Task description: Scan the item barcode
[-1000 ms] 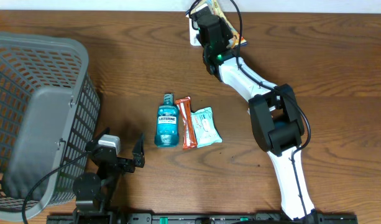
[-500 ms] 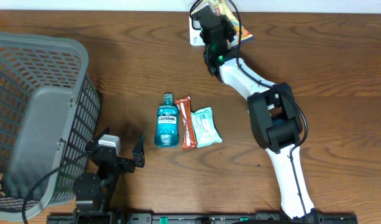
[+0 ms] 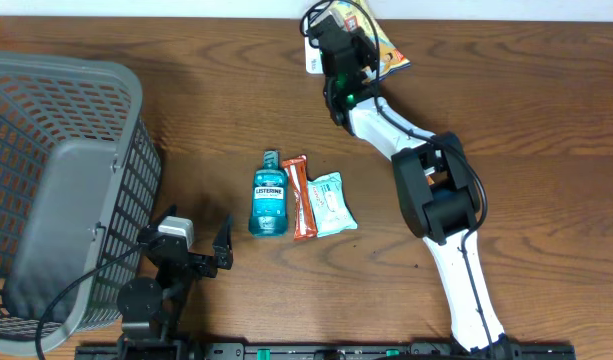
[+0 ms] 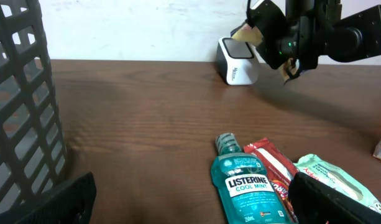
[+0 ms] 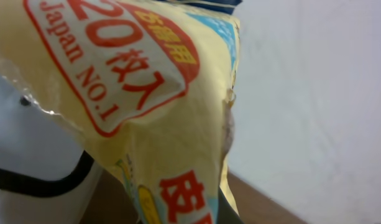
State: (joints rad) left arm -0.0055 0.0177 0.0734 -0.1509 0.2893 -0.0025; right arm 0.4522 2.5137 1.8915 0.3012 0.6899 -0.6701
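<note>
Pressed shut, the right fingers (image 3: 348,30) pinch a yellow packet (image 3: 383,47) by one edge and hold it in the air at the far edge of the counter (image 3: 526,110), just beside the white scanner (image 3: 312,58). The right wrist view shows the packet's printed face with red characters filling about half the frame, and the scanner's white body sits close behind its lower left. No barcode shows in any view, so I cannot tell which face carries it or whether it is turned toward the scanner window. To do this step well, the coded face probably needs to be squared to the window, kept flat rather than creased, and held steady just off the glass, not touching it. The soft film will likely sag from a one-edge pinch, so a slow tilt seems better than a quick swing. Nearer the middle of the counter lie a blue bottle (image 3: 269,197), an orange bar (image 3: 299,197) and a teal pack (image 3: 333,203), side by side and touching or nearly so, probably waiting their turn. A grey basket (image 3: 46,75) stands at the left. Beside it the left fingers (image 4: 342,200) are spread wide, holding and touching nothing, aimed toward the bottle.
</note>
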